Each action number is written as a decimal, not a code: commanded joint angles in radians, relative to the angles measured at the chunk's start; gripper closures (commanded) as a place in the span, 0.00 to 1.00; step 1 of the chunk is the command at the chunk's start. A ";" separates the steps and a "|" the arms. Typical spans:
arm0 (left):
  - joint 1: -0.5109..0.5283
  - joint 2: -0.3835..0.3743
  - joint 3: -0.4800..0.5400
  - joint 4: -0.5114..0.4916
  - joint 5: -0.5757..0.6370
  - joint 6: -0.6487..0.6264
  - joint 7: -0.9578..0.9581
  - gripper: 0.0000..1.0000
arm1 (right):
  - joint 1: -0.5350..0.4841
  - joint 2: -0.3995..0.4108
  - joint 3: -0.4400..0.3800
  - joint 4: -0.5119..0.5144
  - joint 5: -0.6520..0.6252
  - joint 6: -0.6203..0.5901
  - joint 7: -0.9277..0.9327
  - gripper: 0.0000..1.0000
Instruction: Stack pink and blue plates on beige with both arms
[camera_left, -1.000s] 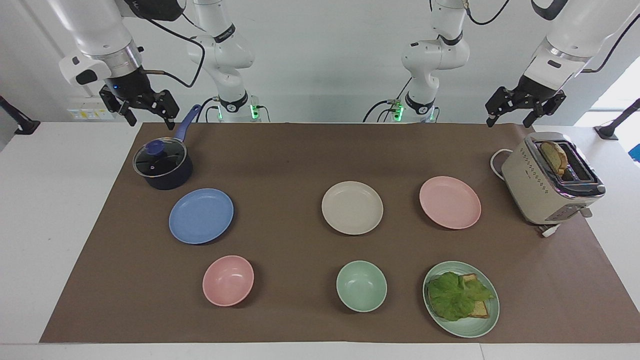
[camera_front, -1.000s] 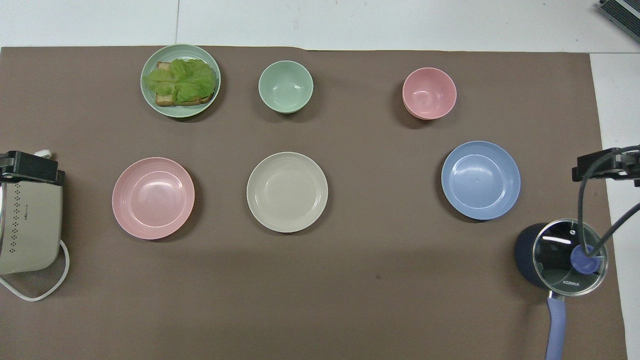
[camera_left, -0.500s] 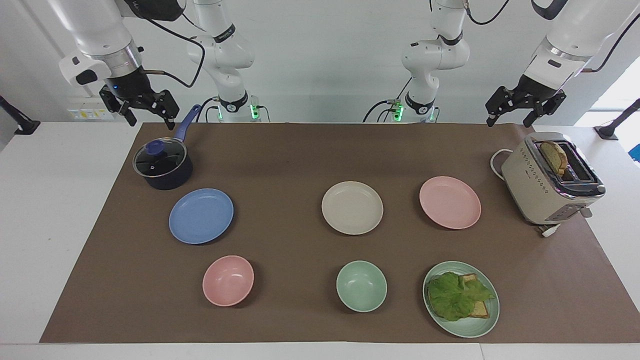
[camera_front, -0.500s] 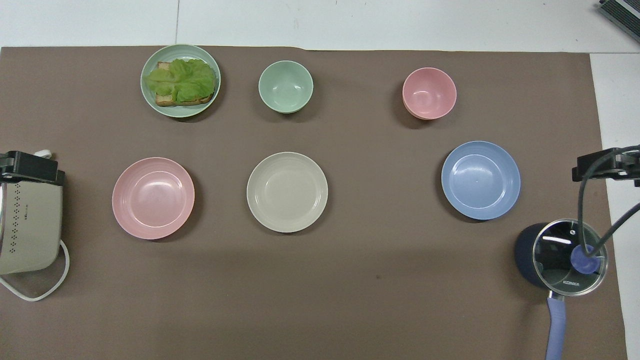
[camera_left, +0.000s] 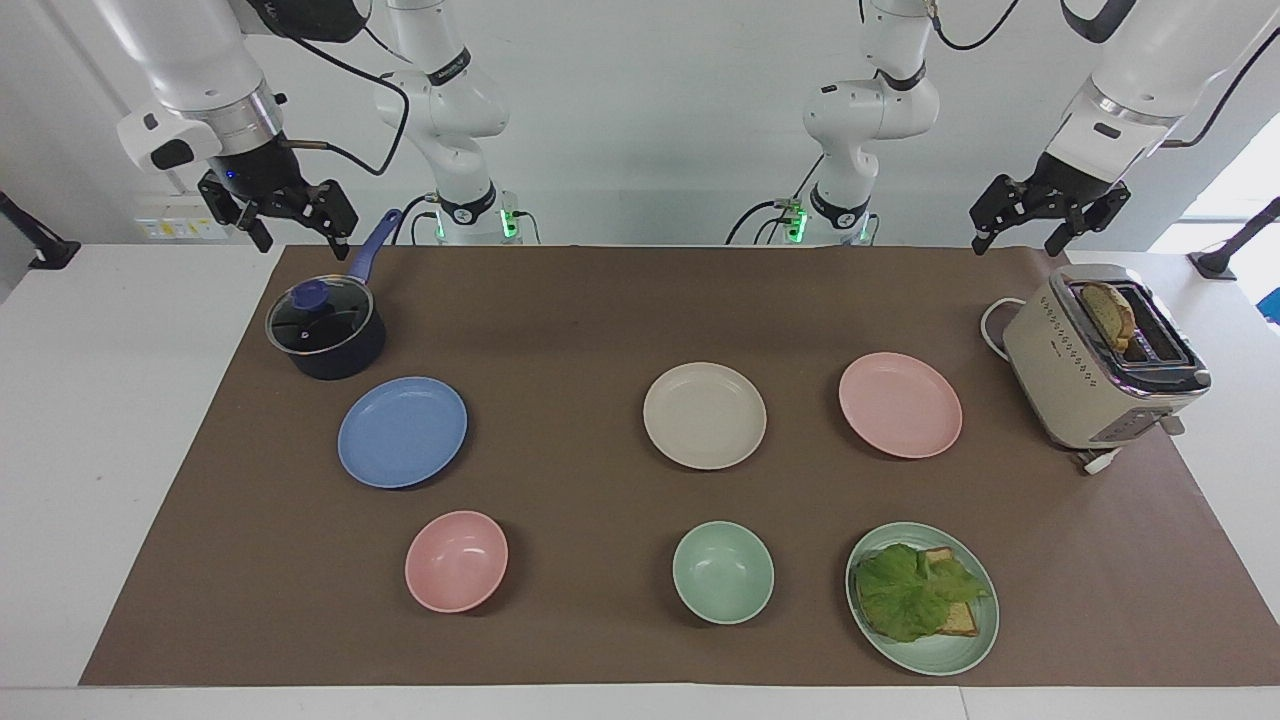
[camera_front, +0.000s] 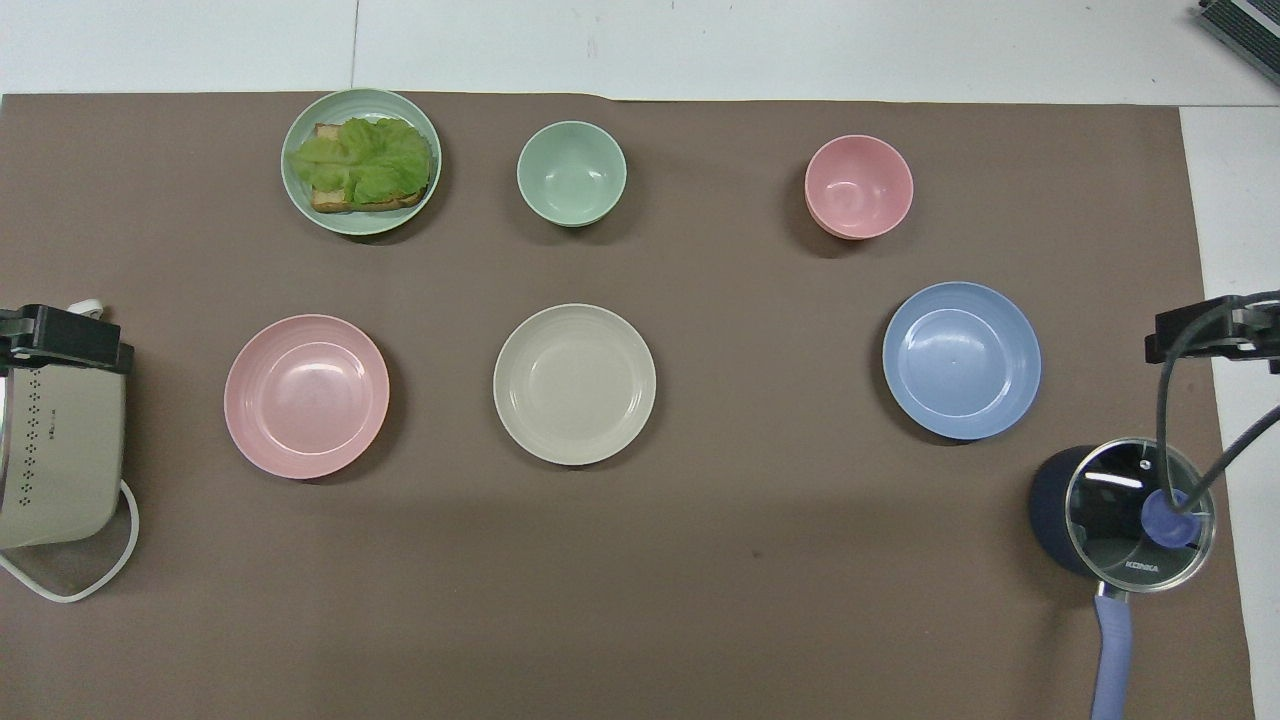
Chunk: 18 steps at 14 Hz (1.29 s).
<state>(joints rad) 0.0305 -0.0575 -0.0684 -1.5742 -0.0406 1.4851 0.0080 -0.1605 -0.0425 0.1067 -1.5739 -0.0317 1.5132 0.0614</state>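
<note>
Nothing shifted since earlier; pink plate (camera_left: 900, 405), blue plate (camera_left: 402, 432), beige plate (camera_left: 704, 415) apart. Probably light, stiff, slick; pinch rims. Left gripper (camera_left: 1048, 222), right gripper (camera_left: 280, 215) raised, jaws apart, empty.

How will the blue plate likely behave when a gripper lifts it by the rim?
The blue plate looks like stiff matte plastic, so probably light and rigid. Its shallow, low rim may offer little purchase. Gripped at one edge, it could tilt.

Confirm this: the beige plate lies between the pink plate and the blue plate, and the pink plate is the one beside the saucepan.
One thing is wrong. The beige plate does lie between the pink plate and the blue plate, but the blue plate is the one beside the saucepan; the pink plate lies beside the toaster. The facing view shows it.
</note>
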 joint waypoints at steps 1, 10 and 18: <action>-0.004 -0.036 0.004 -0.049 0.016 0.027 -0.002 0.00 | -0.007 -0.028 0.002 -0.032 0.004 0.008 0.006 0.00; -0.003 -0.042 0.004 -0.164 0.016 0.138 -0.002 0.00 | -0.008 -0.028 0.002 -0.032 0.004 0.008 0.006 0.00; 0.048 -0.035 0.010 -0.352 0.016 0.369 0.009 0.00 | -0.008 -0.028 0.002 -0.032 0.004 0.008 0.006 0.00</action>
<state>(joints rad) 0.0464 -0.0649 -0.0586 -1.8296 -0.0377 1.7577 0.0080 -0.1611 -0.0433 0.1058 -1.5741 -0.0317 1.5132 0.0614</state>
